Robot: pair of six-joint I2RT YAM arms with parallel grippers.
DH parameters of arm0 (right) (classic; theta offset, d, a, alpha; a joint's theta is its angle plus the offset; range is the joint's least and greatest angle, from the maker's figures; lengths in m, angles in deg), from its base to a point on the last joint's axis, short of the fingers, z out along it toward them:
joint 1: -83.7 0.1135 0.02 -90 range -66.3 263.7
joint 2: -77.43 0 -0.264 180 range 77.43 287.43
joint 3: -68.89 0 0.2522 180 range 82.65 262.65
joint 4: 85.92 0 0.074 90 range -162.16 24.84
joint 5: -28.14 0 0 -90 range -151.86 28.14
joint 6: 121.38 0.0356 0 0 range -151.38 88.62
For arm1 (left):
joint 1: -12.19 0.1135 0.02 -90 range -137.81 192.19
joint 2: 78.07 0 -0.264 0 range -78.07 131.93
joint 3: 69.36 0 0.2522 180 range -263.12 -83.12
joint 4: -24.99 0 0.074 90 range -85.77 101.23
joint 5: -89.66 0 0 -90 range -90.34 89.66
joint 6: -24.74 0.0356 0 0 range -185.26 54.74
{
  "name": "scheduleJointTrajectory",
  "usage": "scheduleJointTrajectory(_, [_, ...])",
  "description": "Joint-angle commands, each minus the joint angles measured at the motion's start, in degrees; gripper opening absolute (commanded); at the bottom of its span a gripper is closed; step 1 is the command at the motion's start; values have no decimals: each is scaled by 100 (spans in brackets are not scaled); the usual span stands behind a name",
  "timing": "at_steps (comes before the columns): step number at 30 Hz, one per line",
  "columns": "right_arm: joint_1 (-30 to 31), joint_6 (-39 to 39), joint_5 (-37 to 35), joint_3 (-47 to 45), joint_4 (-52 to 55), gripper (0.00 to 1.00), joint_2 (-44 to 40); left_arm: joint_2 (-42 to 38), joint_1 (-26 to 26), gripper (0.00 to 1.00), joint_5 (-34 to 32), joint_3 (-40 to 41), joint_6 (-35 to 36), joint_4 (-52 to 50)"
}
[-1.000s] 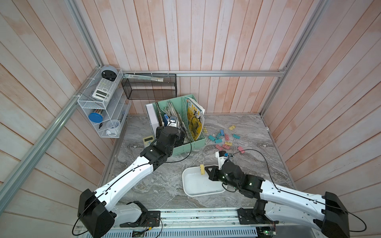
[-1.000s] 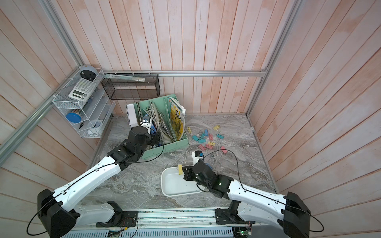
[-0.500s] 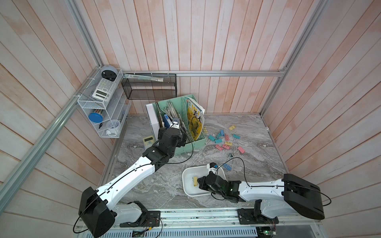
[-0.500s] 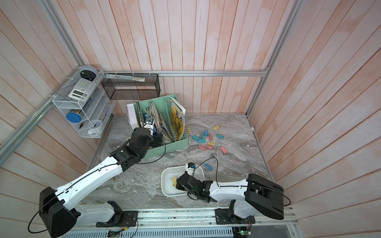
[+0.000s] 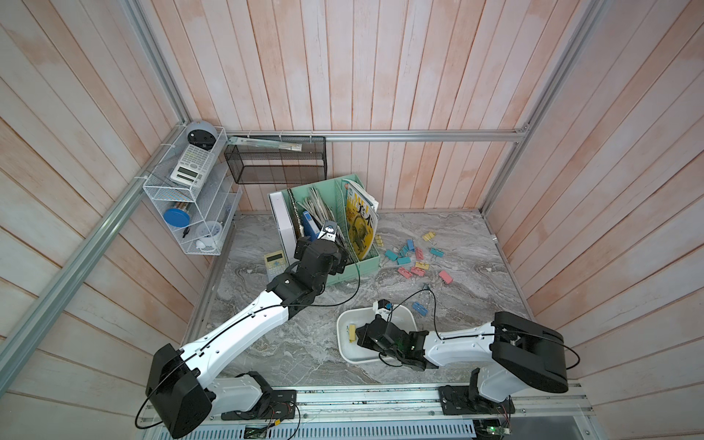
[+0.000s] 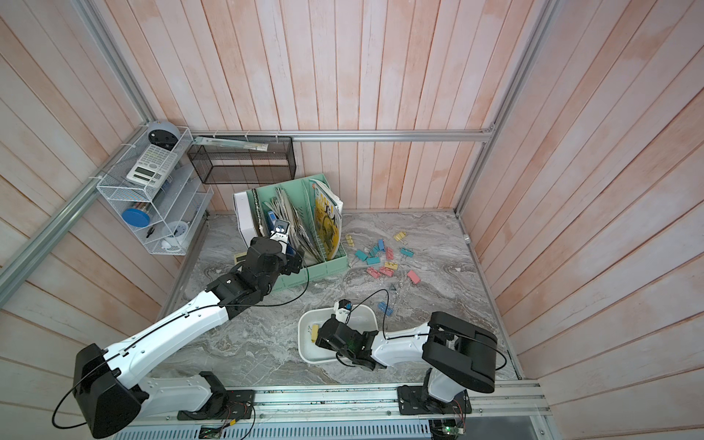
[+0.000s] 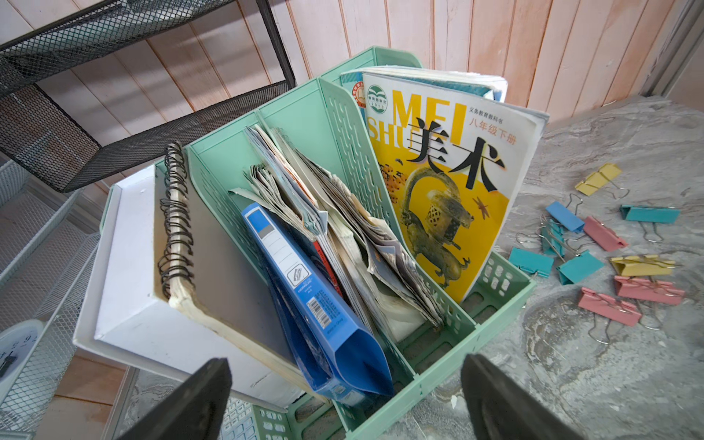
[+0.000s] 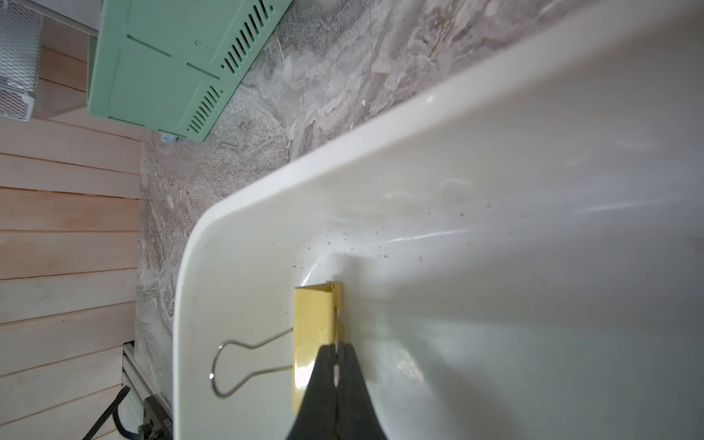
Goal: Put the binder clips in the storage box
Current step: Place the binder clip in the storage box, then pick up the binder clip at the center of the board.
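Wrist views only: right claw (image 8: 337, 349) seemingly pinches yellow clip (image 8: 312, 324) in storage box (image 8: 381, 131); left claw (image 7: 344, 364) gapes.

Bright, soft, even light from overhead, so the arms only throw faint shadows on the marble table (image 5: 304, 343). Both top views bow the wall planks (image 5: 76, 114) toward the edges. The white tray (image 8: 457, 183) has glare streaks. The left gripper (image 7: 344, 360) and right gripper (image 8: 337, 350) look soft up close.
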Motion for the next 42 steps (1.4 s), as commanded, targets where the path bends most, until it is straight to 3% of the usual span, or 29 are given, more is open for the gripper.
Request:
scheduleJointTrajectory(1, [-12, 17, 1, 175, -225, 0, 139, 43, -10, 100, -62, 83, 49, 132])
scheduleJointTrajectory(10, [-123, 11, 316, 361, -358, 0, 530, 84, -38, 100, -47, 89, 59, 123])
scheduleJointTrajectory(16, [-130, -33, 247, 239, 62, 23, 264, 136, -66, 100, -51, 96, 90, 132])
scheduleJointTrajectory(19, [-127, 14, 32, 69, 427, 33, -174, 182, -68, 100, -109, 87, 128, 119])
scheduleJointTrajectory(24, [-134, -258, -661, 49, 1929, 46, -1440, 196, -75, 100, -123, 83, 138, 126])
scheduleJointTrajectory(27, [-130, -925, -1432, 325, 2989, 47, -2408, 190, -68, 100, -107, 74, 129, 123])
scheduleJointTrajectory(29, [-209, -1898, -2077, 523, 3521, 47, -2993, 198, -73, 100, -94, 74, 144, 118])
scheduleJointTrajectory(31, [-697, -2524, -2154, 816, 4207, 47, -3296, 198, -75, 100, -102, 72, 164, 117])
scheduleJointTrajectory(36, [-3152, -3199, -184, 974, 4834, 47, -3269, 172, -83, 100, -128, 70, 209, 119])
scheduleJointTrajectory(38, [-3757, -2815, 293, 817, 4748, 48, -3134, 158, -82, 100, -134, 103, 217, 138])
scheduleJointTrajectory(42, [-3996, -1262, 358, 543, 4803, 50, -2842, 258, -127, 100, -89, 132, 227, 174])
